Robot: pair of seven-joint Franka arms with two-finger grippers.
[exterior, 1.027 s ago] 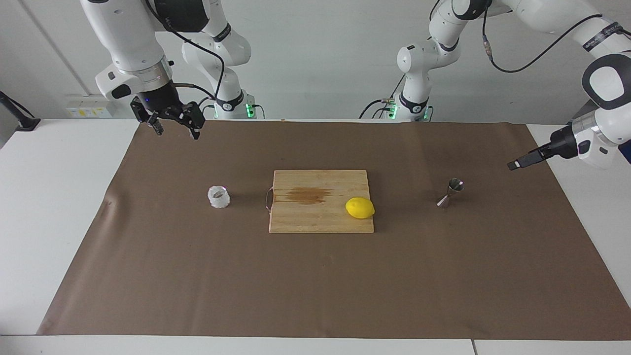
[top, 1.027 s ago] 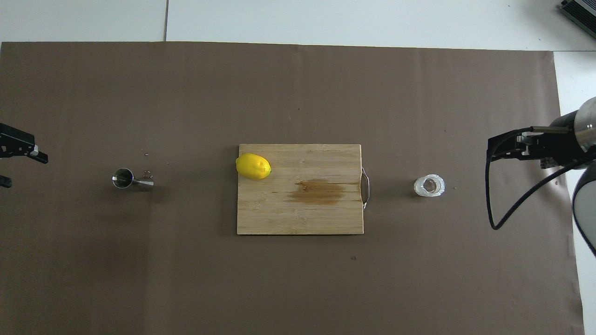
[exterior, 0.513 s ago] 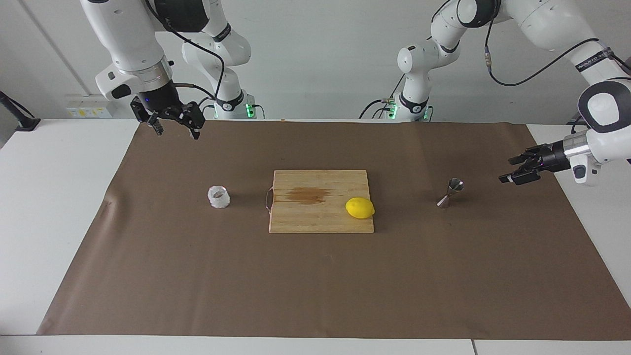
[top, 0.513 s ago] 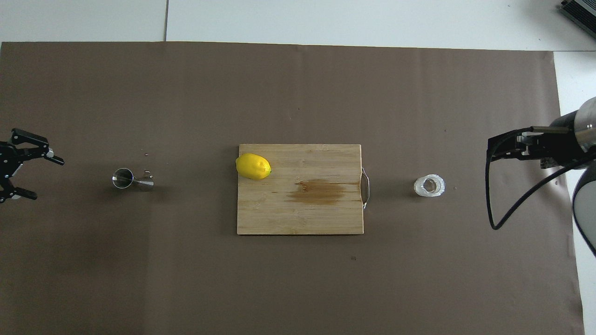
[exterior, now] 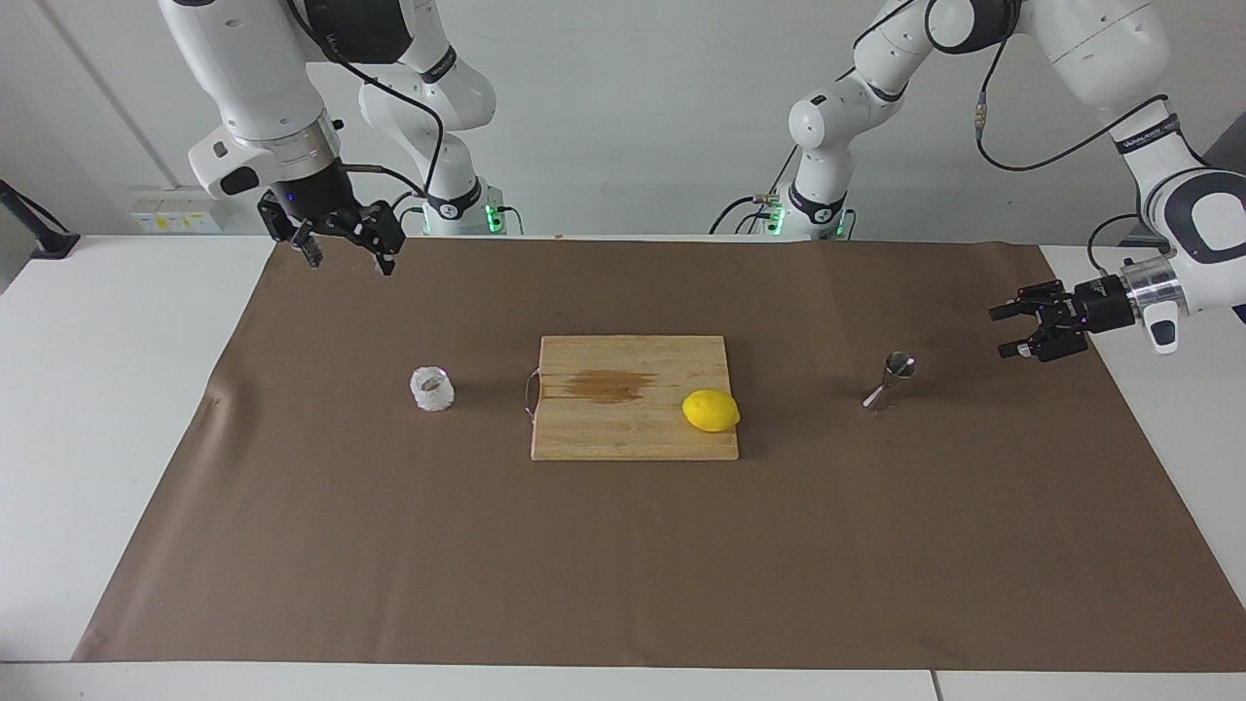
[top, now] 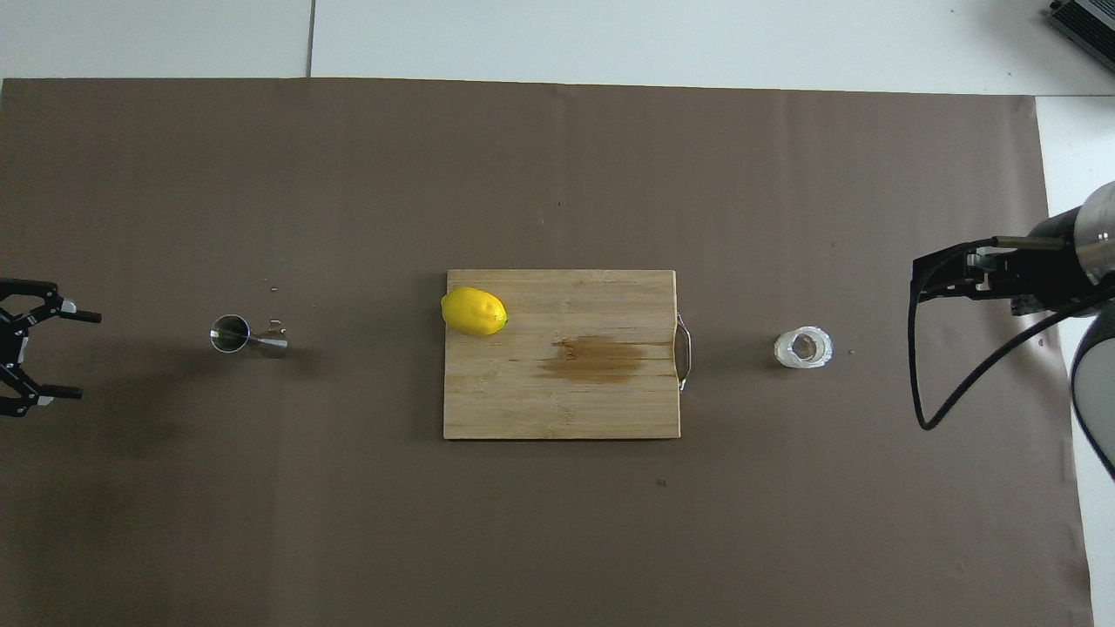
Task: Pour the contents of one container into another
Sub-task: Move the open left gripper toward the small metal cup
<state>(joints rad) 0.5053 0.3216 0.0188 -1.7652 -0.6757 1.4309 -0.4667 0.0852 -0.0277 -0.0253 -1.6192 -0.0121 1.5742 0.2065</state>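
Two containers standing apart on brown paper [exterior: 623,565] spread over a white tabletop [exterior: 117,389], with a rectangular wooden cutting board [exterior: 633,428] between them. Small squat whitish translucent cup with crinkled sides [exterior: 432,388] [top: 803,347] upright toward the right arm's end, mouth facing up, just beside the board's metal handle [exterior: 529,392]. Small shiny steel hourglass-shaped jigger [exterior: 888,381] [top: 248,336] toward the left arm's end, standing on one cone with its long axis vertical and the open cone pointing up. Yellow lemon [exterior: 711,410] [top: 474,312] lying on the board at the edge nearest the jigger, long axis along the length of the tabletop; dark wet stain [exterior: 605,387] on the wood closer to the cup. Left gripper [exterior: 1009,331] [top: 70,354] hanging low over the paper near its edge, aimed sideways at the jigger but well apart from it, fingers [exterior: 1006,312] spread wide and holding nothing. Right gripper [exterior: 348,259] [top: 925,283] waiting raised over the paper at the right arm's end, fingers spread, empty. Some small dark lettering on the left arm's wrist band, too small to read.
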